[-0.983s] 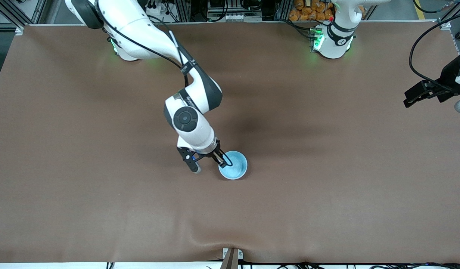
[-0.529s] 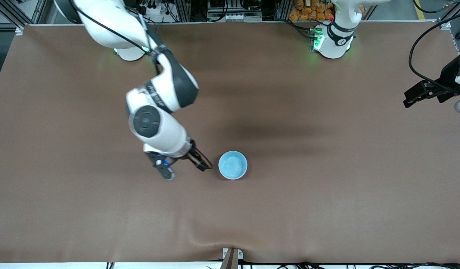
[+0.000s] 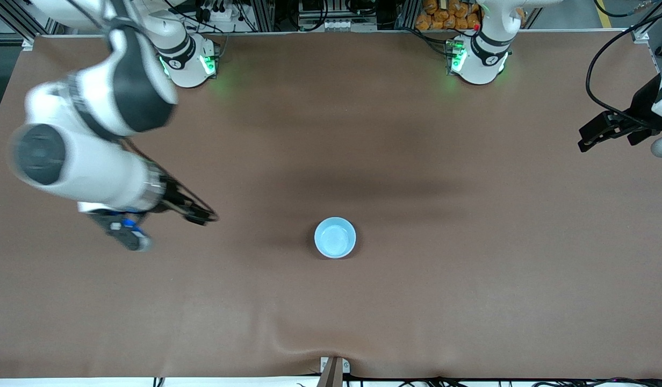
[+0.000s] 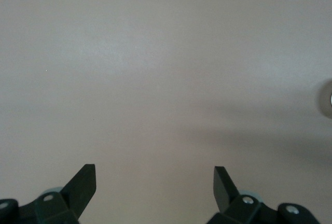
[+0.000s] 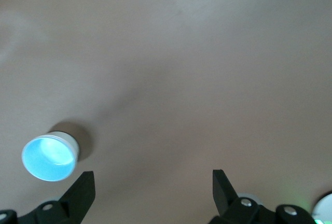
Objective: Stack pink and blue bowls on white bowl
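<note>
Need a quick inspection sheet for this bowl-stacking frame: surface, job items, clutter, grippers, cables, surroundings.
Surface: brown table cover, a wrinkle at the edge nearest the front camera.
Job's things: blue bowl upright mid-table, top of a stack; white rim beneath it shows in the right wrist view; pink bowl not visible.
Clutter: nothing seen.
Grippers: right gripper open, empty, over bare cover toward the right arm's end; left gripper open, empty, waiting at the left arm's end.
Cables: black cable looping to the left arm.
Surroundings: aluminium frame, orange items past the table.
</note>
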Motion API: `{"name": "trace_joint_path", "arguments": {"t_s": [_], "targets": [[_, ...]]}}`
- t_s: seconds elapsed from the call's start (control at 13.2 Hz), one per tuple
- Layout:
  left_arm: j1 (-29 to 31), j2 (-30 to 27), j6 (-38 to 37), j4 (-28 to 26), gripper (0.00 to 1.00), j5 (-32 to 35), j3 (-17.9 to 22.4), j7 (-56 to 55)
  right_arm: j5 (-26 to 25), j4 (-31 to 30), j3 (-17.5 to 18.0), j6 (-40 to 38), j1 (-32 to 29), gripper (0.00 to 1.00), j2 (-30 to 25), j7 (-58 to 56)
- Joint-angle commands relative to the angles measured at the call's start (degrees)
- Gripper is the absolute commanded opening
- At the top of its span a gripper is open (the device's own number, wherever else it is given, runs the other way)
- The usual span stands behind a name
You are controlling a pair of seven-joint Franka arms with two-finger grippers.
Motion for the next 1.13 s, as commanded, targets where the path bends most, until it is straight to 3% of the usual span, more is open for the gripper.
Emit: {"name": "trace_joint_path", "arguments": {"t_s": [0.0,0.3,0.53,0.91,1.06], "targets": [[0.4,-1.8,-1.5,-0.5,1.0,-1.4,-0.2,0.8,-0.7,-1.7,1.2,-3.7,-5.9,1.0,-4.3,-10.4],[0.3,-1.8,-2.1,-0.5,1.0,-1.5,-0.2,0.9,-1.2,-6.7,1.0,-5.9,-13.4,1.0,-11.0,-30.8],[0.2,-1.8,-2.3,-0.6,1.0,-2.0,-0.3,0.9,-6.2,-13.1,1.1,-4.9,-14.9,1.0,-18.6,-39.8],[0.1,-1.9,-2.2,-1.4,1.0,-2.0,-0.7,0.8,-6.2,-26.9,1.3,0.3,-16.2,1.0,-32.0,-41.3],[0.1,-2.2,-2.2,-1.4,1.0,-2.0,-0.7,0.8,-6.4,-27.2,2.3,-0.2,-16.2,1.0,-33.2,-41.2]]}}
